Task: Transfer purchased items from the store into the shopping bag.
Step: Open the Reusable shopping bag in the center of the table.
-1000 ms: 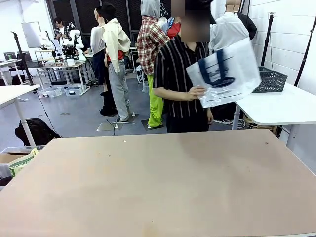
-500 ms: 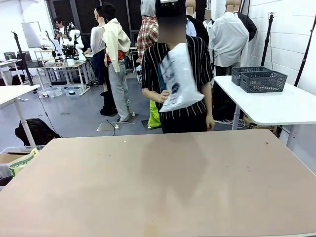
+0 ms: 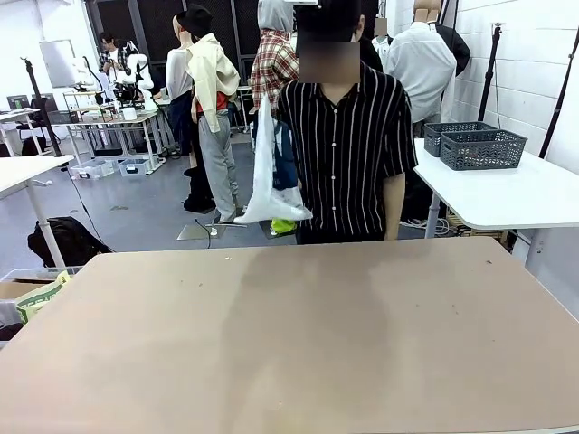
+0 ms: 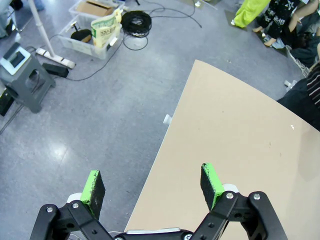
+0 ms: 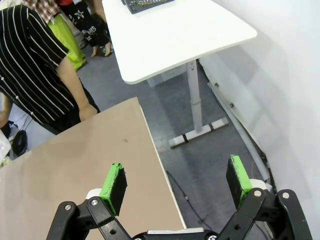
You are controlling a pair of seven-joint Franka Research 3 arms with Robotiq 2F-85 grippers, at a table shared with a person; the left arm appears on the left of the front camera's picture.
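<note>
Left hand: the left hand (image 4: 152, 186) is released, its green pads (image 4: 93, 186) wide apart with nothing between them. It hangs over the left edge of the worktop (image 4: 235, 145), one pad above the grey floor (image 4: 100, 115) and the other above the beige top.
Floor beside it: a clear bin (image 4: 82, 46) holds a cardboard box and a green-printed packet. A coil of black cable (image 4: 136, 21) lies just beside the bin, and a grey step stool (image 4: 27, 82) stands apart from both.
Shopping bag: the shopping bag (image 3: 270, 181) is translucent white with dark navy straps. It hangs lengthways at the person's side, picture-left of the striped shirt, beyond the worktop's far edge and not touching it. Its contents cannot be told.
Person: the person (image 3: 348, 149), in a black shirt with thin white stripes, stands at the middle of the far edge. The arm on the picture's right hangs straight down.
Side table: a white table (image 3: 516, 194) stands to the right of the person, apart from the worktop. It carries two dark grey lattice baskets (image 3: 482, 147), side by side.
Right hand: the right hand (image 5: 175, 182) is released, pads wide with nothing between them. It sits over the worktop's right edge, one pad above the beige top and the other above the floor.
</note>
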